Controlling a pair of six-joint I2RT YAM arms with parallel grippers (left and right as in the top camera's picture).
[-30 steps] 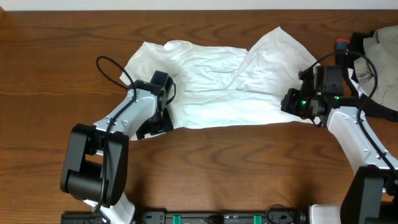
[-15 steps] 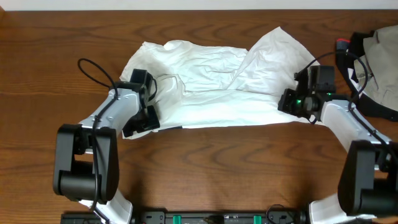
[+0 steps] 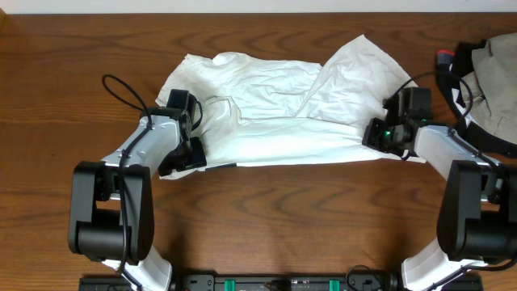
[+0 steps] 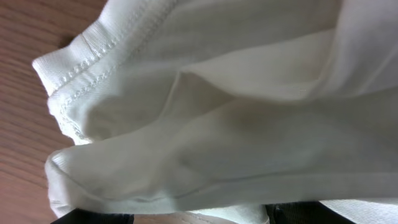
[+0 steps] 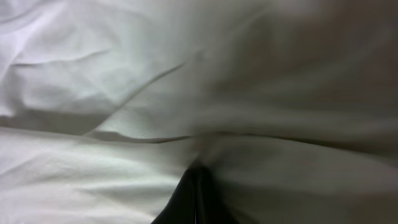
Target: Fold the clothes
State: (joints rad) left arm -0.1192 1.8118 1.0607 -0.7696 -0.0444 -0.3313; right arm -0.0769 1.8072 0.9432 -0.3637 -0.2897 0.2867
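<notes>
The clothes point(image 3: 283, 113) are one wide, thin, wrinkled white garment lying opened out on the brown wooden table point(image 3: 283, 226), from the centre of the overhead view up toward 12 o'clock. Its near hem runs almost straight from side to side. A big flap at the 1 o'clock corner is folded over, with its crease slanting down toward the middle.

The left gripper point(image 3: 192, 144) sits at the garment's 8 o'clock corner, its arm reaching in from 7 o'clock with a black cable point(image 3: 119, 87) looping off it. In the left wrist view the stitched hem and bunched folds of the clothes point(image 4: 217, 124) fill the picture, and bare wood shows at 9 o'clock. Only two dark fingertips point(image 4: 295, 214) peek in along the bottom edge, set well apart — the jaws are spread, with cloth lying across the gap. Whether they press on it I cannot tell.

The right gripper point(image 3: 378, 133) is at the garment's 4 o'clock edge. In its wrist view the dark fingers point(image 5: 196, 199) are pressed together at 6 o'clock, touching the white cloth, whose creases run into them.

At 3 o'clock on the table, apart from the white garment, lies a pile of other garments point(image 3: 489, 69) — beige cloth with black straps — with a small red object point(image 3: 444, 56) just beside it.
</notes>
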